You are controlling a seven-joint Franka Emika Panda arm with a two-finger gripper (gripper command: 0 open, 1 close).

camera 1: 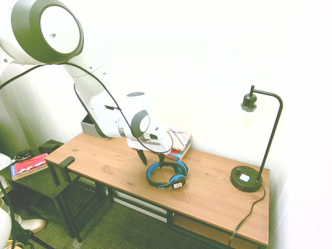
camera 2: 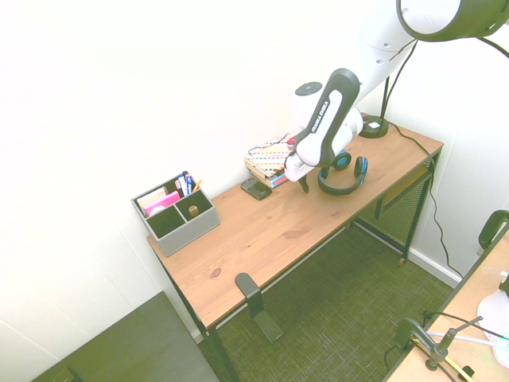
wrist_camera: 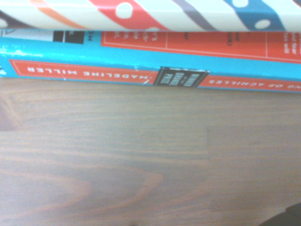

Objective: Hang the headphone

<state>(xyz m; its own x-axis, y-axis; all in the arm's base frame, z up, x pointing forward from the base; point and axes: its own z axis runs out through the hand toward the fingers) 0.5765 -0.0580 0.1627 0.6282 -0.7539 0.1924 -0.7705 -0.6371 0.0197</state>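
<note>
While the claw (camera 1: 152, 158) hangs spread apart, one headphone (camera 1: 167, 174) lies beside two stacked books (camera 1: 179, 143) on one desk (camera 1: 104, 166).

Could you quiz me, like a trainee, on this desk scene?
1. True or false: the headphone hangs from the desk lamp.
2. What lies beside the end effector, against the wall?
A. books
B. a mug
C. a laptop
3. Fill in: the end effector's jaws are ____.

Key:
1. False; it lies flat on the desk.
2. A, the stack of books.
3. Open.
</note>
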